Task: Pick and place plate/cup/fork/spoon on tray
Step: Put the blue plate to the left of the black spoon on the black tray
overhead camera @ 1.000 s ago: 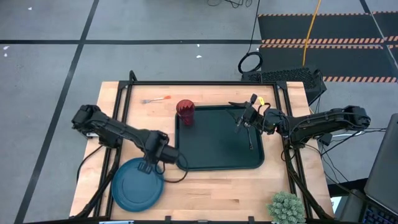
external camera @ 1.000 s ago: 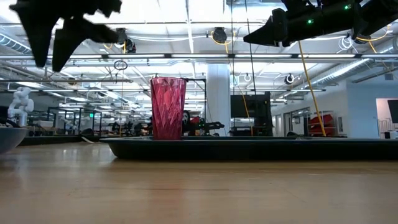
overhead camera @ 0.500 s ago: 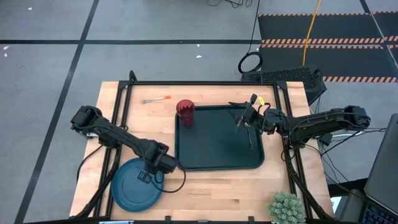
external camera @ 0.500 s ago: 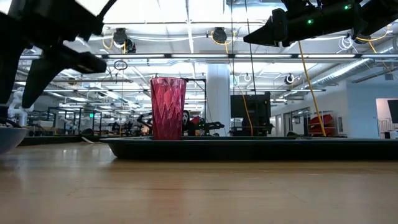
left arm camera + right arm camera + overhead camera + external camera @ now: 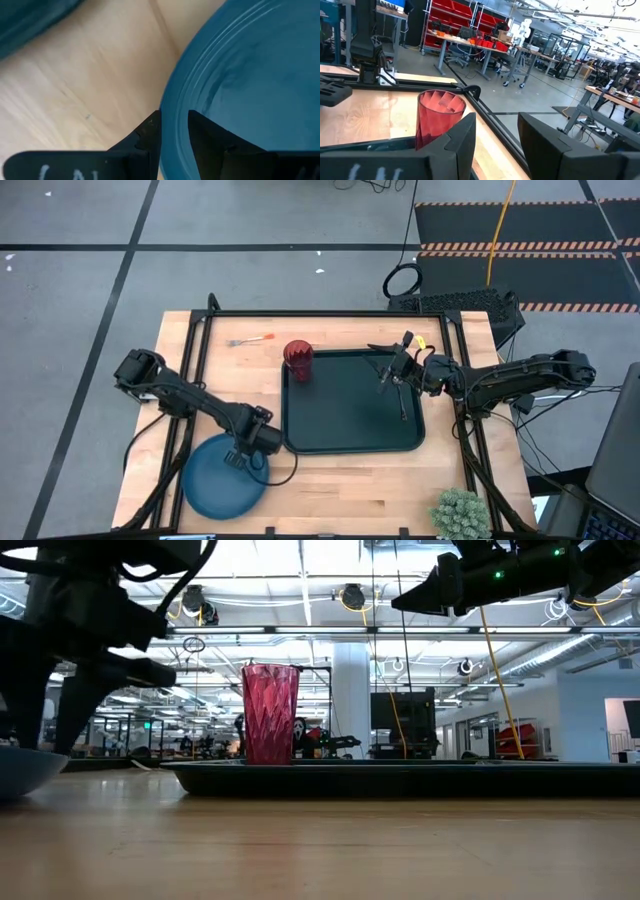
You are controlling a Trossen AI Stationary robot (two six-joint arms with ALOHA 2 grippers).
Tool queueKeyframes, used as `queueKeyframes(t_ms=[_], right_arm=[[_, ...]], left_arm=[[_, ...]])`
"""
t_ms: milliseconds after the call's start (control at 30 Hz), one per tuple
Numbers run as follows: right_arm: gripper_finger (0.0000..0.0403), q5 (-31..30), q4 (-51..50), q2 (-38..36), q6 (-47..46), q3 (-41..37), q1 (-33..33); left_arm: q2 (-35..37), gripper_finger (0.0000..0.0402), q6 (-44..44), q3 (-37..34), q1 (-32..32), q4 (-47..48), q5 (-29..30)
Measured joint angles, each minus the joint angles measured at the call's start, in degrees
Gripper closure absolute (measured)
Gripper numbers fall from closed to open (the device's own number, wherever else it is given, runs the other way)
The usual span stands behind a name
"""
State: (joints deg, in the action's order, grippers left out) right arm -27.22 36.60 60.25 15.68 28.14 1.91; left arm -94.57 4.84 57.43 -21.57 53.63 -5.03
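Observation:
The blue plate (image 5: 222,480) lies on the table at the near left, by the tray's near left corner; it also fills the right part of the left wrist view (image 5: 250,75). My left gripper (image 5: 245,453) is part open around its rim. The red cup (image 5: 298,360) stands upright in the far left corner of the dark tray (image 5: 340,430). The dark spoon (image 5: 403,406) lies on the tray's right part. The orange-handled fork (image 5: 250,341) lies on the table beyond the tray. My right gripper (image 5: 386,377) is open and empty above the tray's right part. My left gripper straddles the plate's raised rim (image 5: 172,125) on the side nearest the tray. One finger (image 5: 145,137) is outside the rim and the other (image 5: 212,142) inside, on the plate's face. The fingers come from above, pointing down. The plate's underside rests on the table.
A small green plant (image 5: 460,515) stands at the table's near right corner. A black frame (image 5: 330,313) runs along the table's far edge. The right wrist view looks across the tray at the cup (image 5: 440,117). Bare wood lies between the tray and the near edge.
My left gripper has gone down and toward the table's near edge, from above the plate's far edge onto the plate's rim. The plate has slid a little toward the table's right.

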Motion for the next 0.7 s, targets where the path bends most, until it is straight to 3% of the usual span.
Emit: queueKeyframes(t_ms=[700], right_arm=[[0.0261, 0.02, 0.0, 0.0, -0.02, 0.0, -0.02]], left_arm=[[0.0, 0.0303, -0.24, 0.02, 0.51, -0.03, 0.56]])
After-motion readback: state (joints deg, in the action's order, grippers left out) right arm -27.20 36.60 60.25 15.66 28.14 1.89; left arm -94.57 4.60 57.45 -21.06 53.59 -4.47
